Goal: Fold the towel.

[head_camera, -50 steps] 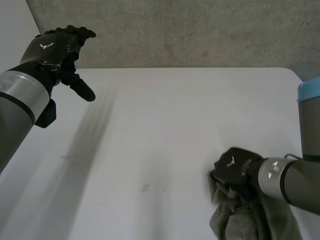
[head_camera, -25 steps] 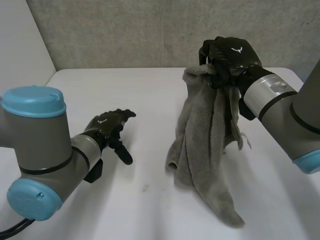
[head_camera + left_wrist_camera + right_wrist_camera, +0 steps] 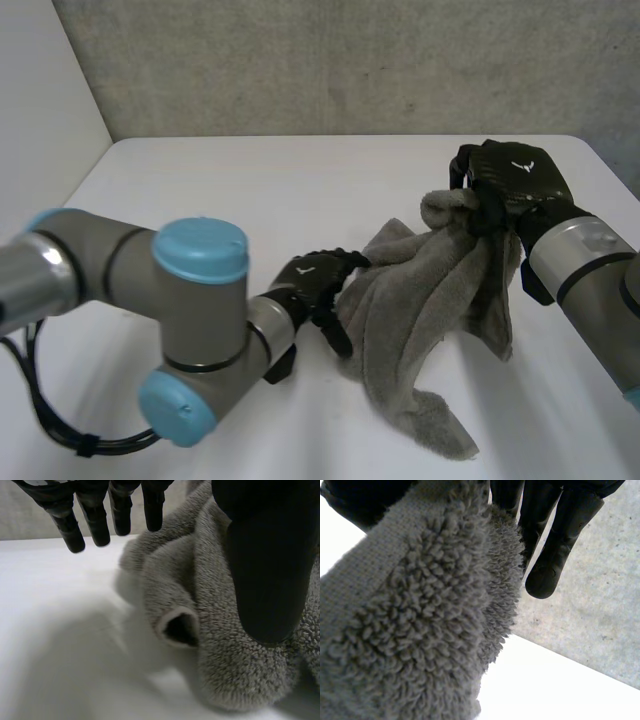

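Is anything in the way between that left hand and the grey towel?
Nothing visible. The left hand is right at the towel's side, fingers relaxed, over bare table. The right hand grips the towel's bunched top, holding it up.

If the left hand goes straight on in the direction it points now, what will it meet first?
Most likely the towel: the left hand points at its bunched folds, close ahead.

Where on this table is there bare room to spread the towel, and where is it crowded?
Bare: the far side of the table, between the wall and the towel; also a near strip between the left arm and the towel's low end. Crowded: the middle, where the left hand meets the towel bunched in the right hand.
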{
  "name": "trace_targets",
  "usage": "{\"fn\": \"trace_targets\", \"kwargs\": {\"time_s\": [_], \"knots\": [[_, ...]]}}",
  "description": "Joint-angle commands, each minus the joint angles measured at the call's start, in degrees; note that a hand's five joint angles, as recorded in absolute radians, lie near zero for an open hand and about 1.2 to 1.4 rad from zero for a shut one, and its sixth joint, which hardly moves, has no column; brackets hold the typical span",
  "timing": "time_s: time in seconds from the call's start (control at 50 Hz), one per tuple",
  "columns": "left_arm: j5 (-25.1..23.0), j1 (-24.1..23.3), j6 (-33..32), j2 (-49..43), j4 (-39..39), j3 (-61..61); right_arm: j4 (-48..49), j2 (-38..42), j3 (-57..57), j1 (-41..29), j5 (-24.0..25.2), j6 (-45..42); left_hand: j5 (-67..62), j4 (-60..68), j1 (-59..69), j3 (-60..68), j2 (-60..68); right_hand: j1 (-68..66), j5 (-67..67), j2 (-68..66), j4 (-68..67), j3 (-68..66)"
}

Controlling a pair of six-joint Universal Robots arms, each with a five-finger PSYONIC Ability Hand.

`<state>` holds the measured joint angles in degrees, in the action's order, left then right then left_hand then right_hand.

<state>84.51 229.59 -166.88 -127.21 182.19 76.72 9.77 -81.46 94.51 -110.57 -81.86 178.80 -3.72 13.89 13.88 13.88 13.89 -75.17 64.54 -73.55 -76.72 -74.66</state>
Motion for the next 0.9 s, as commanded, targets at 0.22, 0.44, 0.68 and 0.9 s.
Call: {"fn": "trace_targets", "kwargs": {"time_s": [0.22,0.44,0.68,0.9], "knots": [[3.29,-3.19,-0.72,-7.88,0.1,-7.46,1.13,-3.79,2.08,4.05,2.32,0.15,-66.28,66.11,66.12,66.12,66.11,-4.83,5.46,-6.45,-3.28,-5.34],[10.5,2.35,-2.66,10.75,-1.4,-4.73,-1.42,-5.28,-0.82,3.88,5.04,0.06,-66.28,66.11,66.12,66.12,66.11,-4.83,5.46,-6.45,-3.28,-5.34],[10.15,2.88,-6.17,29.01,-8.24,-1.14,-7.21,-11.52,-5.03,4.05,5.66,0.06,-66.28,66.11,66.12,66.12,66.11,-4.83,5.46,-6.45,-3.28,-5.34],[5.93,3.41,-6.08,35.01,-8.96,3.61,-15.31,-11.79,-10.66,4.14,6.18,-0.11,-66.28,66.11,66.12,66.12,66.11,-4.83,5.46,-6.45,-3.28,-5.34]]}}
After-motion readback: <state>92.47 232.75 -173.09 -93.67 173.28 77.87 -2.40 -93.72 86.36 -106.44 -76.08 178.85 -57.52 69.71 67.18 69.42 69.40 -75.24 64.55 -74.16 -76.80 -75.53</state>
